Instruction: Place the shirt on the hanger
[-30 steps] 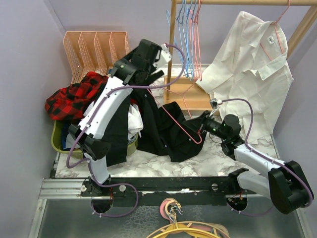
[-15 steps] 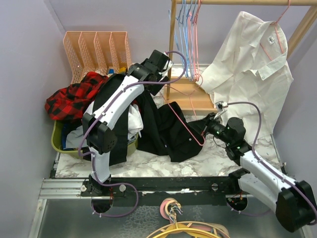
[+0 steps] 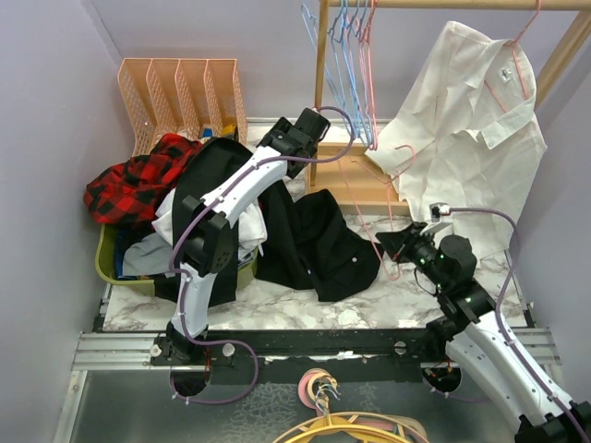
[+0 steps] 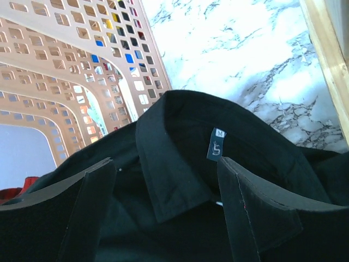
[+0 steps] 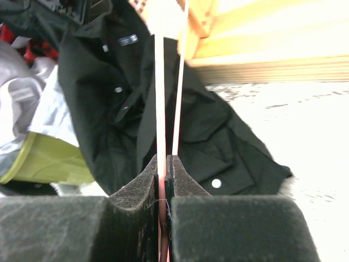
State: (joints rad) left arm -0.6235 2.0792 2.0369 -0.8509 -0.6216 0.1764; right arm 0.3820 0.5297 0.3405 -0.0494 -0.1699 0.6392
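Top external: shirt point(image 3: 319, 242) is crumpled in the centre of the frame, its left part up over the green bin point(image 3: 109, 268) and the rest spilled on the marble table point(image 3: 369, 309). Collar end lies toward upper centre, by the peach file rack point(image 3: 180, 92).

Left wrist: left gripper point(image 4: 166, 164) hangs right over the collar point(image 4: 163, 164), fingers point(image 4: 90, 213) spread wide either side of it and gripping nothing. Neck label point(image 4: 216, 144) faces up.

Right wrist: right gripper point(image 5: 165, 164) is clamped on the hanger point(image 5: 159, 103), with a single pink wire pinched between the pads. From above, the hanger runs from centre right up toward the wooden rack base point(image 3: 355, 185). It's off the shirt, not in the neck.

Risks as I see them:
- One-wire pinch means the hanger can pivot in the pads, so the tip goes off aim when it meets cloth.
- Its upper end is close to the rack base and the blue hangers point(image 3: 346, 55), so a swing could snag.
- If the left fingers clamp both collar layers, the neck is pinched closed and there's no way in.
- One layer only, and the collar may slip under the shirt's weight on a lift.
- The lower body is bunched, so it could drag other laundry out of the bin.
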